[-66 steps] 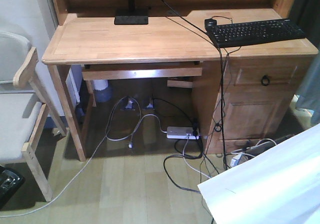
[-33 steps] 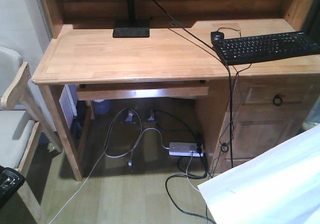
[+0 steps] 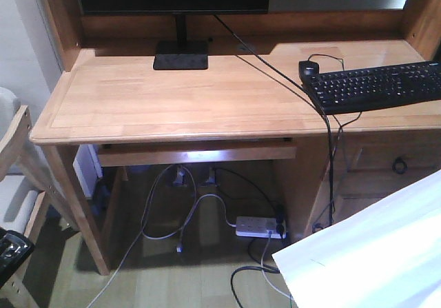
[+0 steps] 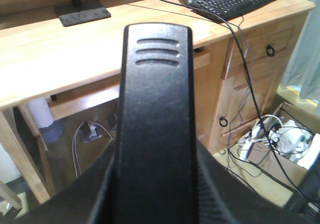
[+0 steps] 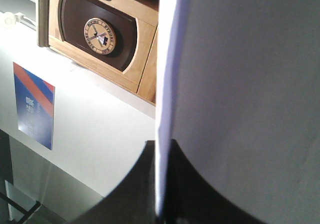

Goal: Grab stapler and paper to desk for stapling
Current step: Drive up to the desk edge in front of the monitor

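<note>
The black stapler (image 4: 155, 108) runs up the middle of the left wrist view, and my left gripper (image 4: 156, 156) is shut on it, one finger on each side. The white paper (image 5: 240, 83) stands edge-on in the right wrist view, pinched between the jaws of my right gripper (image 5: 159, 151). From the front, the paper (image 3: 372, 253) fills the lower right corner, in front of and below the desk top. The light-wood desk (image 3: 172, 94) lies ahead of both arms, and its bare left part (image 4: 55, 48) lies beyond the stapler.
A monitor stand (image 3: 180, 61) sits at the desk's back. A black keyboard (image 3: 375, 86) and mouse (image 3: 309, 67) lie at the right. A pull-out tray (image 3: 196, 151) hangs under the top, above a power strip (image 3: 258, 227) with cables. A chair (image 3: 14, 163) stands at the left.
The front view has come closer to the desk, which now looks larger and lower in frame. The chair now shows less, at the left edge. The paper stays in the same corner.
</note>
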